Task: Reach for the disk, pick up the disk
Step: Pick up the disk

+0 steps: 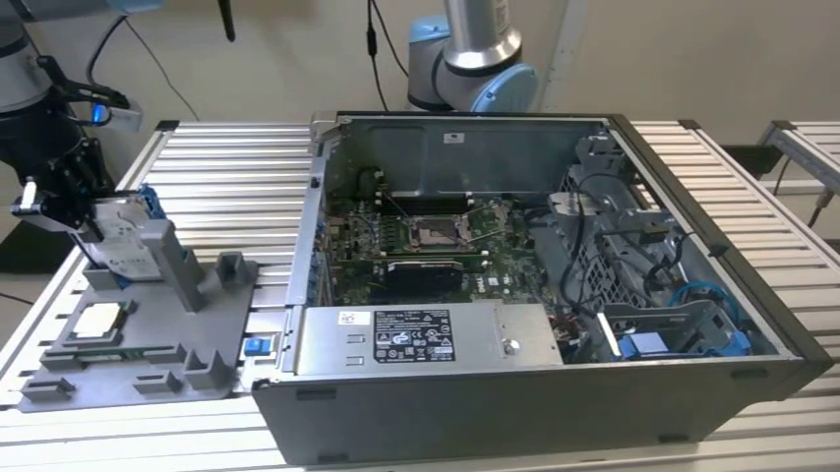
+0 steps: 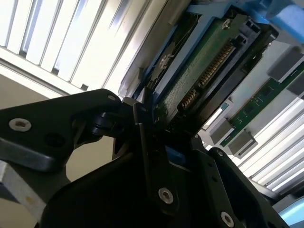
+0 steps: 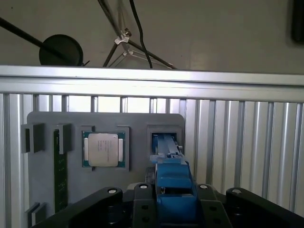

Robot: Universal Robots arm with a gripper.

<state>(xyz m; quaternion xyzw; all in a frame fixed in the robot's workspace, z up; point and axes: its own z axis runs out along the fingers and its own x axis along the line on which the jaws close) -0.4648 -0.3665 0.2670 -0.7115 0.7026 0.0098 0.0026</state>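
Observation:
The disk point(image 1: 122, 243) stands on edge in the grey fixture point(image 1: 197, 324) at the exterior view's left, against an upright support. A blue rail point(image 1: 148, 203) runs along the disk's edge. My gripper point(image 1: 90, 218) comes down on it from above and is shut on the disk. In the first wrist view the blue rail point(image 3: 173, 183) sits clamped between my black fingers point(image 3: 142, 199), above the fixture's slot point(image 3: 164, 140). In the second wrist view the disk's green circuit board point(image 2: 199, 78) shows, with one finger point(image 2: 142, 137) pressed against its edge.
A square silver-topped chip point(image 1: 98, 320) and a memory stick point(image 3: 59, 171) lie in the fixture's other pockets. An open computer case point(image 1: 525, 295) with a labelled grey metal box point(image 1: 420, 339) stands to the exterior view's right. Everything rests on a slatted metal table point(image 1: 223, 177).

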